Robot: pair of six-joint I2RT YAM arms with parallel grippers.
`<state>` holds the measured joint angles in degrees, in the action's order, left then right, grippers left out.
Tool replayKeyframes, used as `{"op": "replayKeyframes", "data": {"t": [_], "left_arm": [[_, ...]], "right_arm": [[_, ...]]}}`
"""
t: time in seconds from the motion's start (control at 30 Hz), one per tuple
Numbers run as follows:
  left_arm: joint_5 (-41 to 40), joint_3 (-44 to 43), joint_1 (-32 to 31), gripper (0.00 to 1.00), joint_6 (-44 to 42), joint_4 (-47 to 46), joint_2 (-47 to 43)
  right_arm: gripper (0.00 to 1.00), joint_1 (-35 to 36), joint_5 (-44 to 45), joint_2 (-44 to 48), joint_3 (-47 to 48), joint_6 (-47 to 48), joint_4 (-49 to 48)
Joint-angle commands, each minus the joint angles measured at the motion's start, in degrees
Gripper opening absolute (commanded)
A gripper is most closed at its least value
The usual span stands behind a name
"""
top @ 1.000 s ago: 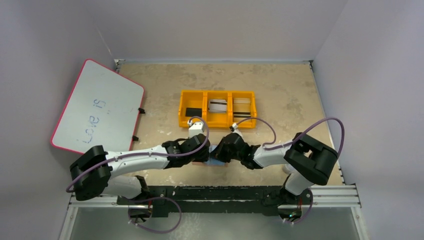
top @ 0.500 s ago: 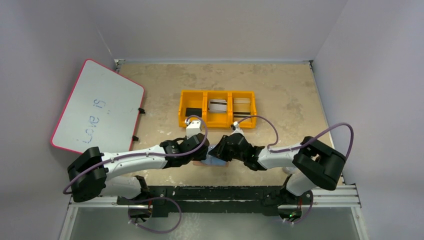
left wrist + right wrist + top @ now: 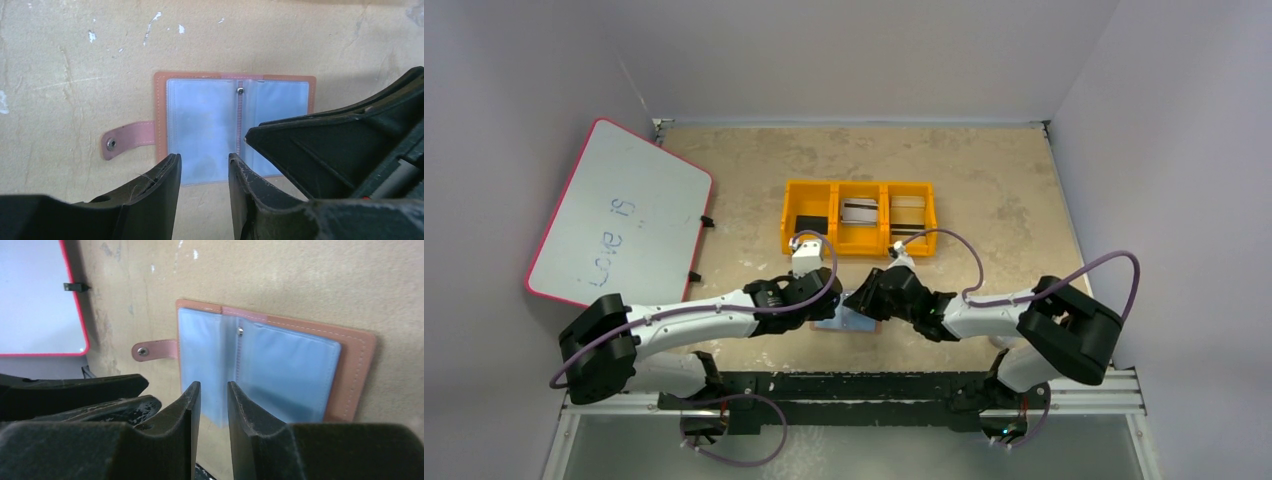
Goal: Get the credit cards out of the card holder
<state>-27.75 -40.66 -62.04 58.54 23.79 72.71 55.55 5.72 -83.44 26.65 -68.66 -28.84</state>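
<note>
Tan card holder (image 3: 200,115) lying open flat, blue-grey panels up; left gripper (image 3: 202,160) and right gripper (image 3: 213,387) narrowly parted, empty.

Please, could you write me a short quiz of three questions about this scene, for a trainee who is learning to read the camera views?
1. True or false: the card holder lies open, with its snap tab undone.
2. How many compartments does the orange tray have? A) two B) three C) five
3. Is a card held by the left gripper or by the right gripper?

Key: 1 true. 2 B. 3 neither; both are open and hold nothing.
</note>
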Motion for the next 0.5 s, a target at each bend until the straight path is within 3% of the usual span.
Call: {"op": "replayKeyframes", "data": {"t": [0.0, 0.47], "left_arm": [[1.8, 0.2, -0.2, 0.40, 0.9, -4.9, 0.2], [-0.5, -1.0, -0.3, 0.41, 2.4, -3.8, 6.6]], "right_arm": [[0.29, 0.3, 5.2, 2.2, 0.8, -0.9, 3.9], [0.35, 0.4, 12.3, 13.1, -0.7, -2.4, 15.1]]}}
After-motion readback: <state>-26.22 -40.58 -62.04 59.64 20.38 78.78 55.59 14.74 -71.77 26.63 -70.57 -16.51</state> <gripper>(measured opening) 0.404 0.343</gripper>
